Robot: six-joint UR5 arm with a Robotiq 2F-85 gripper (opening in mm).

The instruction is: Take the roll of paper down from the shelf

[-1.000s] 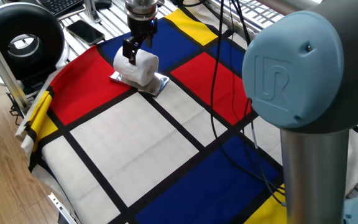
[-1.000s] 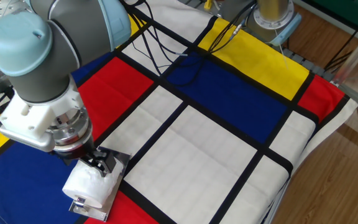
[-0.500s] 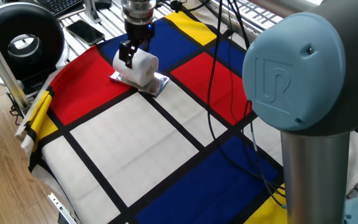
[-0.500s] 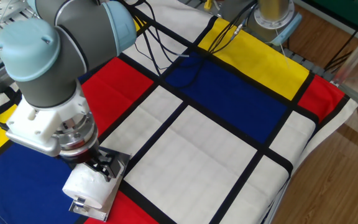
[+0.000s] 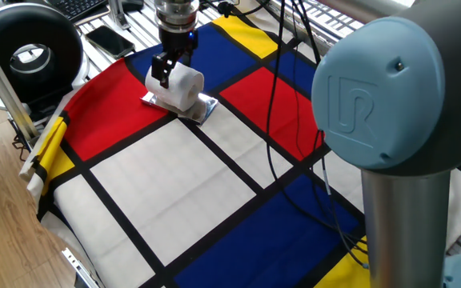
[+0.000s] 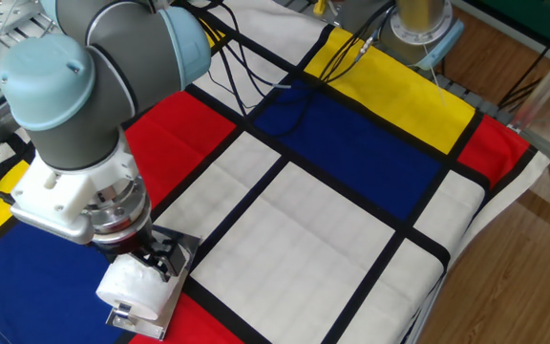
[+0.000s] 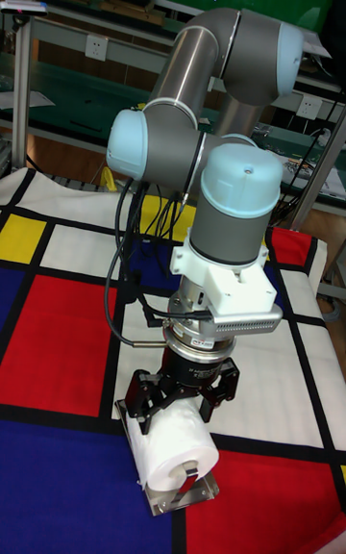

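The white roll of paper (image 5: 180, 87) lies on its side on the small silver shelf (image 5: 205, 110), which rests on the checked cloth at the border of a red and a blue field. In the tall fixed view the hollow core of the roll (image 7: 176, 446) faces the camera, and the shelf (image 7: 183, 500) shows under its front. My gripper (image 7: 183, 396) points down over the rear end of the roll, open, with one finger at each side of it. The gripper (image 5: 163, 69) and roll (image 6: 130, 283) also show in the other two views.
A large black round device (image 5: 29, 51), a black phone (image 5: 109, 38) and a keyboard (image 5: 78, 6) lie beyond the cloth's far left corner. Cables (image 5: 282, 96) trail across the red and blue fields. The cloth's edge (image 5: 45, 164) hangs at the table side.
The gripper shifted a little along the roll toward its far end during the first half second, then held still. The roll and shelf stayed in place.
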